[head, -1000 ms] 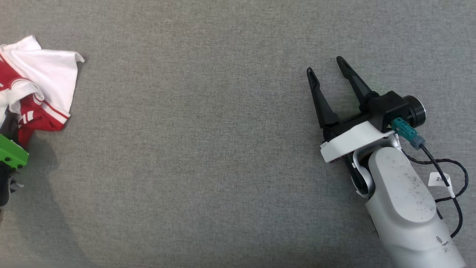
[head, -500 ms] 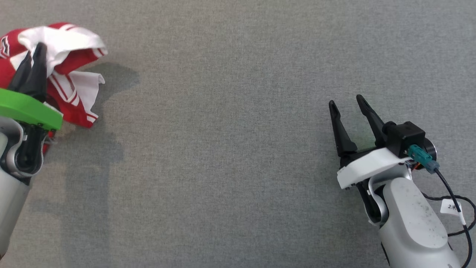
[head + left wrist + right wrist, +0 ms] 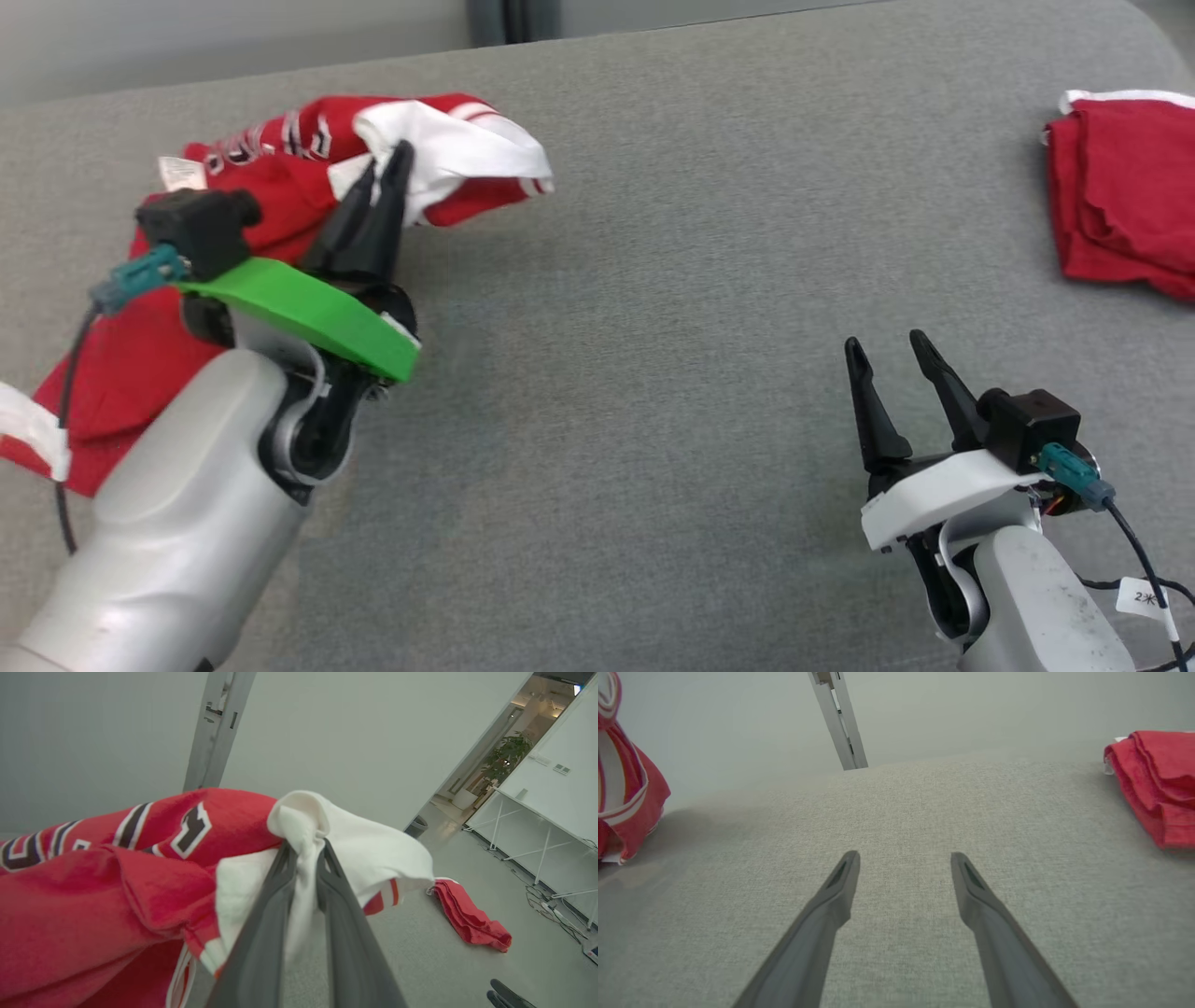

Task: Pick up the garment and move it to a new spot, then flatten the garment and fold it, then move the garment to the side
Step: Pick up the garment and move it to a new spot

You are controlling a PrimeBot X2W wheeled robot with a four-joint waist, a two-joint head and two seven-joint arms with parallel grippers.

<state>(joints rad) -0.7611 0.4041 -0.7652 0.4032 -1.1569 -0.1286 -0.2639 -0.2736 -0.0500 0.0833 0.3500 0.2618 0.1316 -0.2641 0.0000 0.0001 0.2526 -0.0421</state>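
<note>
The garment (image 3: 261, 159) is a crumpled red and white jersey with striped trim, at the left of the grey padded surface (image 3: 607, 327). My left gripper (image 3: 387, 159) is shut on a white fold of it and holds that part up; the rest hangs down and left behind my forearm. In the left wrist view the two fingers pinch the white cloth at the gripper (image 3: 307, 849), with the red body of the garment (image 3: 93, 882) bunched to the left. My right gripper (image 3: 884, 342) stands open at the lower right, nothing between its fingers. In the right wrist view the right gripper (image 3: 904, 856) hovers over bare fabric, the garment (image 3: 626, 793) far left.
A second, folded red cloth (image 3: 1120, 205) lies at the surface's far right edge, also seen as the red cloth (image 3: 1157, 784) on the right. A grey wall and a metal post (image 3: 838, 718) stand behind the surface. Bare grey surface stretches between the two grippers.
My left gripper has shut on the garment, lifted it and carried it rightward. The head camera has tilted up, bringing the far edge and the folded red cloth into view. The right gripper stays open.
</note>
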